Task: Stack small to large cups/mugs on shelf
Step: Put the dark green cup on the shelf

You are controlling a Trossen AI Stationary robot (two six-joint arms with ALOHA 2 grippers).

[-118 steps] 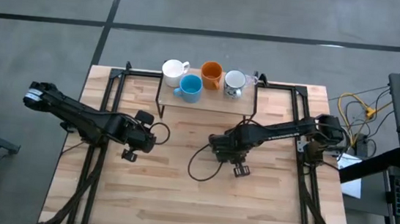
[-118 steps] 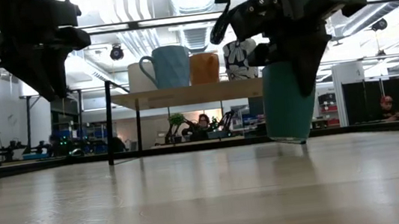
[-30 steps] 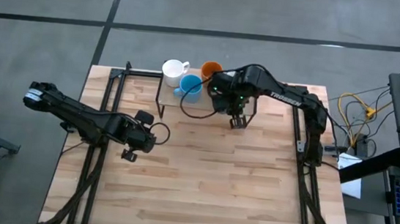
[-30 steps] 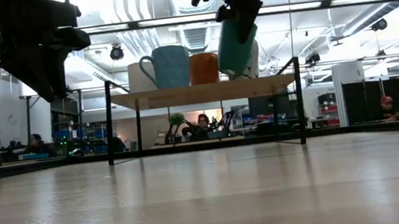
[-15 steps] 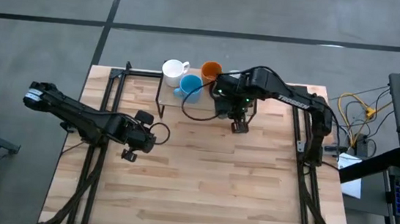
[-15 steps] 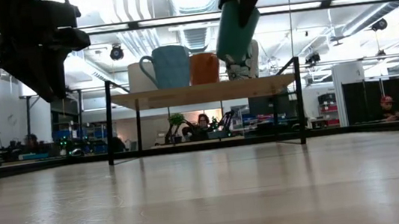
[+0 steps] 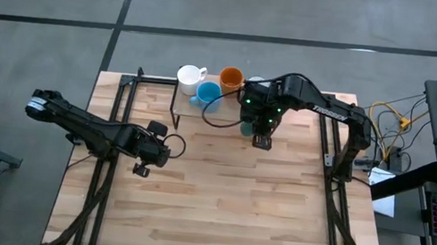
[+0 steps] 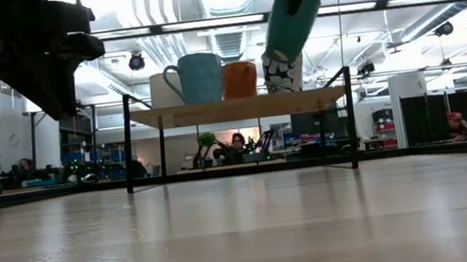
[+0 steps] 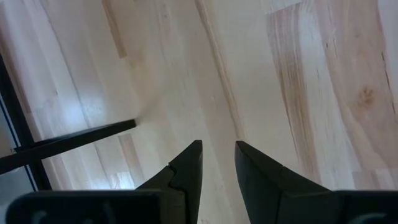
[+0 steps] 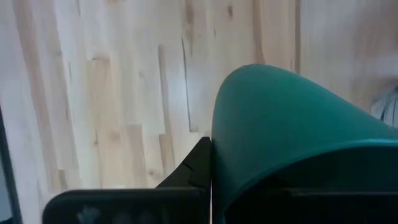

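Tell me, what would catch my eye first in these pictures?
Probably the dark teal-green cup, held tilted in the air by the right gripper above the right end of the shelf. Next, the row of mugs on that shelf: a white mug, a light blue mug and an orange mug. The left gripper waits over the tabletop.

One camera hangs overhead, looking straight down on the whole light-wood tabletop [image 7: 220,187]. Another sits at the tabletop's near edge, aimed level across it into the room. Each wrist camera looks close-up down at the planks. Overhead and low views both catch the low light-wood shelf on black legs [image 8: 235,109].
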